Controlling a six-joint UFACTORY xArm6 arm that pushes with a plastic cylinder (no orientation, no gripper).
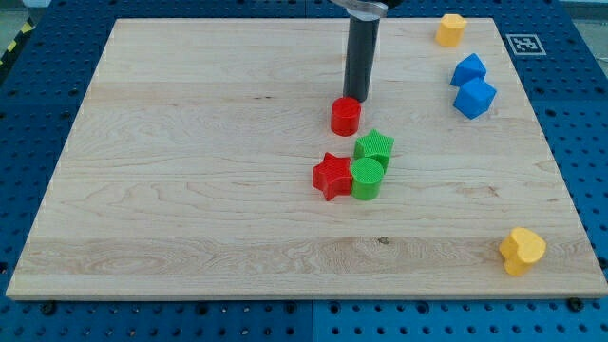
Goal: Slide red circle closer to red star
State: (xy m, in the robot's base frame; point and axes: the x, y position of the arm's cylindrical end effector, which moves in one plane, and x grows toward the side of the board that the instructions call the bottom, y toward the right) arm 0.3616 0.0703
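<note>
The red circle sits near the middle of the wooden board. The red star lies a short way toward the view's bottom from it, slightly to the left. My tip is just above and a little to the right of the red circle, touching or almost touching its far edge. The dark rod rises from there out of the view's top.
A green star and a green circle sit pressed together right of the red star. Two blue blocks lie at the upper right. A yellow block is at the top right, another yellow block at the bottom right.
</note>
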